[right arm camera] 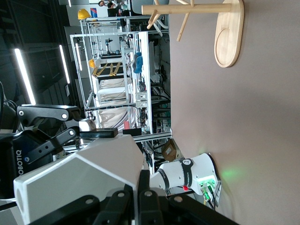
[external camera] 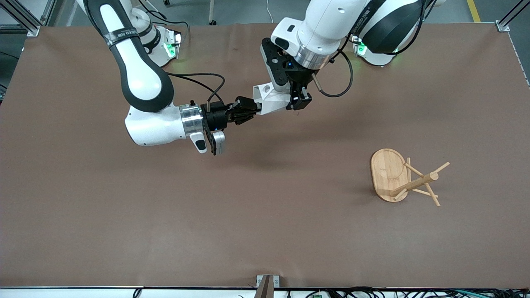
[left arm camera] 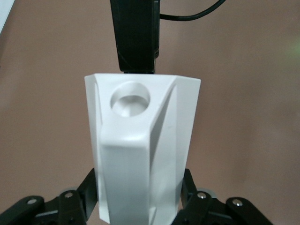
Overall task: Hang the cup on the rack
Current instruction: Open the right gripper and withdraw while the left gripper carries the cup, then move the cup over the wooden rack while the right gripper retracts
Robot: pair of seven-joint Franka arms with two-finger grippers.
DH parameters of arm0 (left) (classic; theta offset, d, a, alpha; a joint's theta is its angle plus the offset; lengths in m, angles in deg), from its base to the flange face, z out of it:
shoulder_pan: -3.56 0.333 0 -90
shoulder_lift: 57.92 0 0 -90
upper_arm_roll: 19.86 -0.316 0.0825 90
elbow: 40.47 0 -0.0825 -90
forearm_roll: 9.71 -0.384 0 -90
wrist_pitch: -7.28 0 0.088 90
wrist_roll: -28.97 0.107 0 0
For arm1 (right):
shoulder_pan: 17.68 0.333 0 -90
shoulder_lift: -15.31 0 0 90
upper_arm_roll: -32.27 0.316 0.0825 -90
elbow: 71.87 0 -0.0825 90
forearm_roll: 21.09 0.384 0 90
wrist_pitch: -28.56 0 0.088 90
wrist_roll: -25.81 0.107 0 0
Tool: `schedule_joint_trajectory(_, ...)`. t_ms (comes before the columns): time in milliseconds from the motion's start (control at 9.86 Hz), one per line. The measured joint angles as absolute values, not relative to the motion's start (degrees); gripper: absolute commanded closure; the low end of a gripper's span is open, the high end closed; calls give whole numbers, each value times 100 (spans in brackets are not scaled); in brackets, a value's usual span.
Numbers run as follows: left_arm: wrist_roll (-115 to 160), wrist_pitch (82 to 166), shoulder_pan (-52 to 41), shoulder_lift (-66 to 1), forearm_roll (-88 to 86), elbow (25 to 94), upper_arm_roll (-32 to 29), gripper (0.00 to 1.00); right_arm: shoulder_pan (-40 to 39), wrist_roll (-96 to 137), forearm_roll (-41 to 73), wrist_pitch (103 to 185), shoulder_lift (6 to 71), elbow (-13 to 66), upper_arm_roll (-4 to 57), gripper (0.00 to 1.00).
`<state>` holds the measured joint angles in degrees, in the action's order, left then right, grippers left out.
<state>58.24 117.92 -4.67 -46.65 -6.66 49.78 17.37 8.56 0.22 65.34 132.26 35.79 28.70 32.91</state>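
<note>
The white faceted cup [external camera: 271, 99] hangs in the air over the middle of the table, lying sideways, held from both ends. My right gripper [external camera: 254, 111] is shut on the cup's rim wall [right arm camera: 79, 178], one finger inside and one outside. My left gripper [external camera: 298, 101] is shut on the cup's narrow body [left arm camera: 140, 154], its black fingers [left arm camera: 187, 187] pressed against both sides. The round hole in the handle tab [left arm camera: 130, 99] faces the left wrist camera. The bamboo rack [external camera: 408, 180] stands upright on its oval base toward the left arm's end of the table, apart from both grippers.
The brown table mat [external camera: 207, 215] lies bare under the arms. A black cable [external camera: 198, 80] loops by the right arm's wrist. The rack's pegs [right arm camera: 180, 21] stick out at angles from its post. Both robot bases stand at the table's edge farthest from the front camera.
</note>
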Motion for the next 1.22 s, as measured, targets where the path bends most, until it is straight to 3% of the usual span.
schedule_joint_trajectory(406,5434,11717,-358,-4667,-667,4855,1681,74,755,41,6542,13195,3579,2843,3272,0)
schedule_joint_trajectory(913,2995,11419,28,-4840,-932,4833,1659,74,-154,37,6535,13186,3565,2768,3213,0)
schedule_joint_trajectory(1217,2055,11302,565,-4877,-955,4845,1646,74,-608,23,5372,13346,3541,2514,3063,0)
